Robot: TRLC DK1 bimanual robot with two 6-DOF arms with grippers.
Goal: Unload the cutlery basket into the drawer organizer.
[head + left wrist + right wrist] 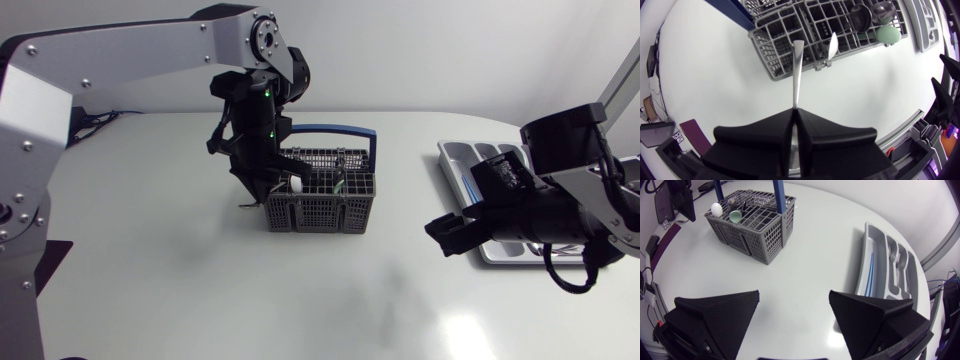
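Observation:
The grey cutlery basket with a blue handle stands mid-table. My left gripper hangs at its left end, shut on a slim silver piece of cutlery. That piece points from the fingertips down past the basket's left side; which kind it is stays hidden. A white spoon, a green spoon and a dark one stand in the basket. The grey drawer organizer lies at the right. Near it my right gripper is open and holds nothing.
In the right wrist view the organizer holds a blue-handled piece and silver forks. Bare white tabletop lies between the basket and the organizer. The table's rounded edge runs close behind the organizer.

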